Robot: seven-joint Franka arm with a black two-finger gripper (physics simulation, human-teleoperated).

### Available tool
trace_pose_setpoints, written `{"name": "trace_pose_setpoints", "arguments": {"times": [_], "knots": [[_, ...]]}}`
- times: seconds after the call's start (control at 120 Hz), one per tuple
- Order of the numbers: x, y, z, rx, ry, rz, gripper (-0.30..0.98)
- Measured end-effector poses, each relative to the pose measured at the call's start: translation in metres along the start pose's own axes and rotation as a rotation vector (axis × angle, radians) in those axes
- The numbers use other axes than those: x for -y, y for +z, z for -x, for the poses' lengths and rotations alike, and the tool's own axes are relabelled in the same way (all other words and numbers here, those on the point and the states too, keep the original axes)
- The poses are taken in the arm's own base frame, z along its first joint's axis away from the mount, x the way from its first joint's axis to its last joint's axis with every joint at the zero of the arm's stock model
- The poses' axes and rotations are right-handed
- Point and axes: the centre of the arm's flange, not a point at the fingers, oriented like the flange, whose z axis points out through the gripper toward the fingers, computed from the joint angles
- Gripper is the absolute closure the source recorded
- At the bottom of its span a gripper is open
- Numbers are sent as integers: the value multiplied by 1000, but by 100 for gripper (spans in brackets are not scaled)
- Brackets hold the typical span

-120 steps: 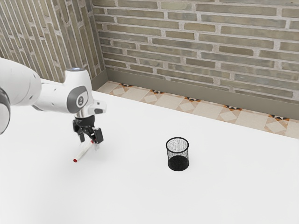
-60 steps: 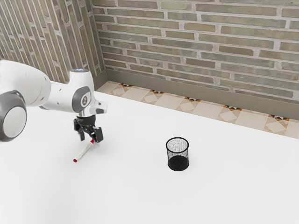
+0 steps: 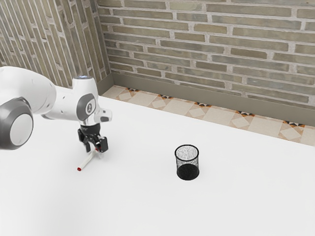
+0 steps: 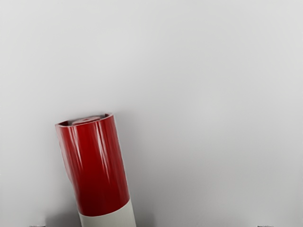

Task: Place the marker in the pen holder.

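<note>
Exterior view: our white robot arm with grey joint covers [image 3: 30, 91] comes in from the exterior view's left and reaches toward its right, over a plain white table [image 3: 147, 201]. Our hand points down, and our black two-finger gripper [image 3: 95, 149] stands wide, its two fingers well apart and nothing clasped between them. We have it low over the far end of a slim white cylindrical marker with red ends [image 3: 87, 161]. The marker lies on its side on the table, aslant: its near end points toward the exterior view's left, while its far end sits just under our fingers, partly hidden by them. Whether a finger touches it, we cannot tell

Well apart from the marker, toward the exterior view's right, we see a round black wire-mesh pen holder [image 3: 187, 174]. It stands upright on the table, open at the top, with a dark base and see-through sides. On the far side, past the table, we see a beige tiled floor with orange and black motifs [image 3: 172, 104], a grey-brown skirting board [image 3: 197, 93] and a wall of long, thin tan bricks [image 3: 206, 37]

Wrist view: beneath our hand we see the marker's glossy red cap [image 4: 97, 170], with a hollow rim at its tip, joined to the white barrel
</note>
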Motion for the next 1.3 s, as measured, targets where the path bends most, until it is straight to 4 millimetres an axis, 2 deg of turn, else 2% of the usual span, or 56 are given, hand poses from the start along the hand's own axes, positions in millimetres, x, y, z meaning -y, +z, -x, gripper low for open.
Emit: {"name": "trace_pose_setpoints", "arguments": {"times": [0.117, 0.233, 0.55, 0.767, 0.833, 0.933, 0.975, 1.017, 1.075, 1.133, 1.208, 1.3], "knots": [[0, -10, -4, -18, 8, 0, 32], [0, -10, -3, -17, 12, 5, 44], [2, -2, 1, -2, 15, 15, 56], [3, -4, 1, -9, 15, 14, 72], [3, -15, 1, -29, 14, 11, 74], [-2, -56, 3, -93, 16, 9, 77], [-16, -75, 1, -127, 36, 15, 77], [-41, -98, -4, -175, 70, 32, 78], [-89, -126, -12, -238, 133, 63, 79], [-138, -142, -19, -287, 195, 94, 79], [-208, -173, -34, -374, 291, 131, 79], [-266, -198, -47, -459, 363, 170, 79]]}}
